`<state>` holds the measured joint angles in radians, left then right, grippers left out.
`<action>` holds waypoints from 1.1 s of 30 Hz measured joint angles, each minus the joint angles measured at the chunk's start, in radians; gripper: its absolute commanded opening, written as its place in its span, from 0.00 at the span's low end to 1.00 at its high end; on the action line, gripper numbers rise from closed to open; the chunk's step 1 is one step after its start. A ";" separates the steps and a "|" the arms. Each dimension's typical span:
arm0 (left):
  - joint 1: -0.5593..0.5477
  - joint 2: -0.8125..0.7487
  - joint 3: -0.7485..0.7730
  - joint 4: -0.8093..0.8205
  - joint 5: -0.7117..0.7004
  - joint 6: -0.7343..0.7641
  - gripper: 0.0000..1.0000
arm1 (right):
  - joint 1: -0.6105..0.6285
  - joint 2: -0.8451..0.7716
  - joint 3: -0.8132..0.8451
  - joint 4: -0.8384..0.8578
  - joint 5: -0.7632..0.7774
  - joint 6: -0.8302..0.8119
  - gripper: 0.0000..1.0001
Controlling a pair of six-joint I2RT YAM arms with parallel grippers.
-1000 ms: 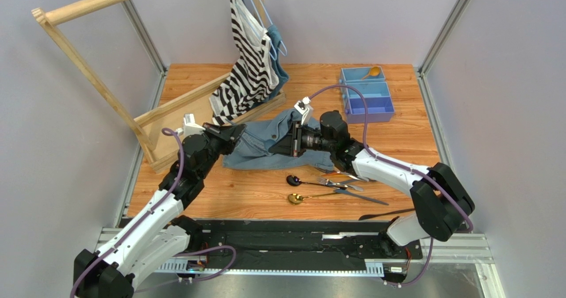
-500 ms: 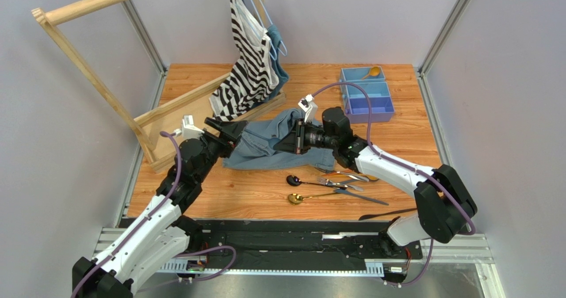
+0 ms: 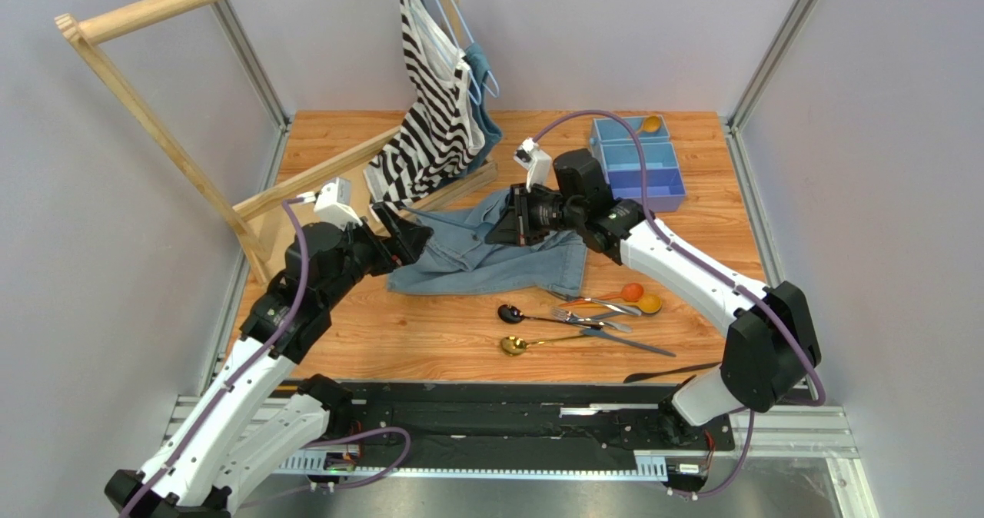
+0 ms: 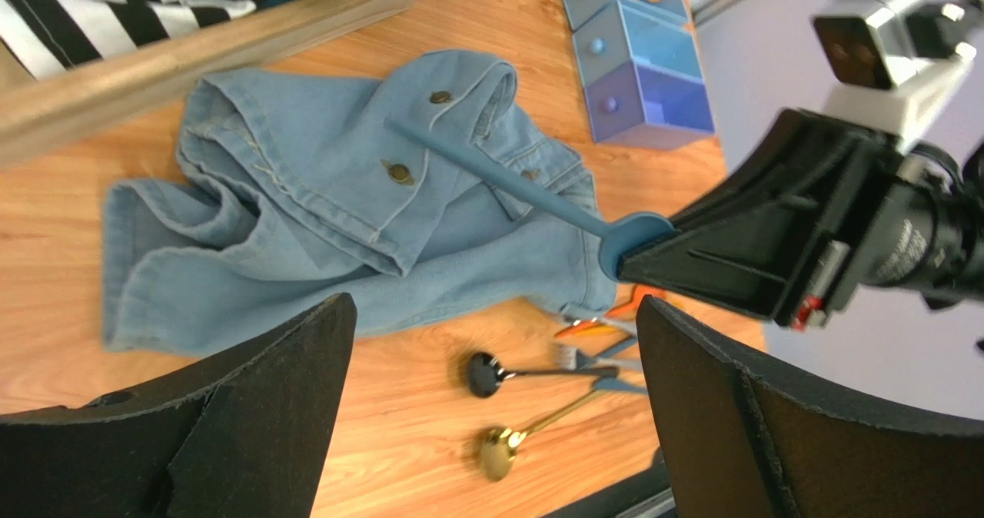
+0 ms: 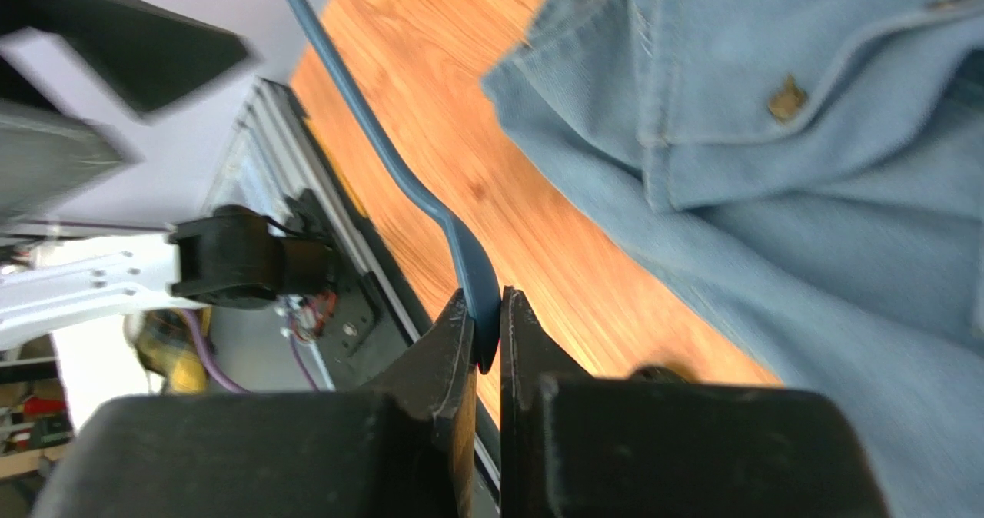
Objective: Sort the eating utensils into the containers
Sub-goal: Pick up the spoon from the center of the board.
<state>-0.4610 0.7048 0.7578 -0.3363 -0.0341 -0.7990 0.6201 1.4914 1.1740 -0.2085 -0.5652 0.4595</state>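
The blue spoon (image 4: 508, 184) is a slim, matte plastic piece with a long, narrow handle and a small rounded bowl. It is held in the air above the crumpled denim shirt (image 3: 485, 262) in the middle of the bench (image 3: 347, 324). The right pincer (image 5: 486, 313) has its jaws pressed together on the bowl end, gripping it edge-on, and the handle reaches away toward the left arm. The left pincer (image 4: 491, 313) is spread as wide as it goes. It holds nothing, and the handle's free end lies beyond its fingertips (image 4: 329, 316), touching neither. In the overhead view the two pincers face each other across the shirt, and the spoon's thin handle can be made out there. The light blue tray (image 3: 647, 202) sits at the far right of the bench, well away from the spoon, and its farthest compartment holds what looks like an amber spoon (image 3: 650, 124). The rest lie loose on the wood near the shirt's front edge: a black spoon (image 3: 508, 312), a gold spoon (image 3: 514, 344), an orange spoon (image 3: 630, 292) beside a yellow spoon (image 3: 650, 304), silver forks (image 3: 583, 312) and a dark knife (image 3: 633, 343).
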 measured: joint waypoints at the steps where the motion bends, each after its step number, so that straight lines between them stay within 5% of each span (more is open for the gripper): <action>1: 0.000 0.001 0.034 -0.037 0.010 0.046 0.99 | 0.000 0.004 0.018 -0.060 0.015 -0.029 0.00; 11: -0.003 0.104 0.246 -0.253 0.256 0.427 0.99 | -0.013 0.025 0.089 -0.484 0.124 -0.219 0.00; 17: -0.132 0.298 0.346 -0.364 0.399 0.660 0.98 | -0.012 0.032 0.162 -0.676 0.133 -0.323 0.00; 25: -0.262 0.406 0.346 -0.416 0.522 0.768 0.94 | 0.058 -0.075 0.173 -0.771 0.144 -0.399 0.00; 31: -0.324 0.409 0.352 -0.412 0.518 0.799 0.83 | 0.100 -0.127 0.188 -0.799 0.130 -0.424 0.00; 33: -0.330 0.410 0.353 -0.411 0.518 0.805 0.67 | 0.103 -0.130 0.188 -0.799 0.128 -0.426 0.00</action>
<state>-0.7914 1.1145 1.1107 -0.7471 0.4839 0.0059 0.7235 1.3609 1.3621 -1.0077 -0.4370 0.0334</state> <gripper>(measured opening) 0.847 0.073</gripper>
